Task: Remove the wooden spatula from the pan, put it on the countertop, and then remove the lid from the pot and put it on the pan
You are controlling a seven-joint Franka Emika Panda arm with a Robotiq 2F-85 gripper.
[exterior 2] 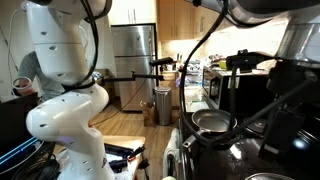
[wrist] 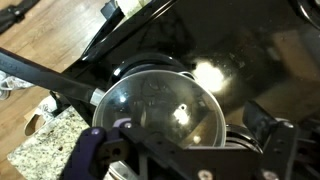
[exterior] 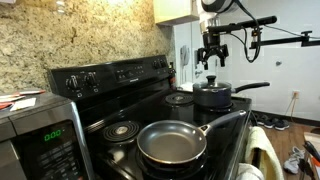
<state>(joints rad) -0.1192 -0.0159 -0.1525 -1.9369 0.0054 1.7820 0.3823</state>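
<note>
Findings at this moment, from my remote station.

1. End effector: the gripper (exterior: 212,62) hangs directly above the lid (exterior: 212,87), clear of it, with a visible gap between. In the wrist view the gripper (wrist: 183,146) has its fingers (wrist: 97,150) spread wide apart, one at each side of the frame, and nothing between them.

2. Lid: it sits on the pot (exterior: 213,100), closed and level. The wrist view shows the lid (wrist: 160,100) from above as a glassy dome with bright reflections. I cannot make out its knob behind the gripper body.

3. Pot: it stands on a rear burner of the stove (exterior: 150,110), with its handle pointing away from the backsplash (exterior: 90,35). In the wrist view the handle runs to the upper left, and a patch of granite counter (wrist: 45,145) shows at the lower left.

4. Pan: the pan (exterior: 170,146) rests on a front burner, well apart from the pot, its grey interior bare and shiny. Its handle slants up towards the pot's side of the stove.

5. Surroundings: a microwave (exterior: 35,135) stands beside the stove. The white arm (exterior 2: 62,115) fills the left of an exterior view.
</note>
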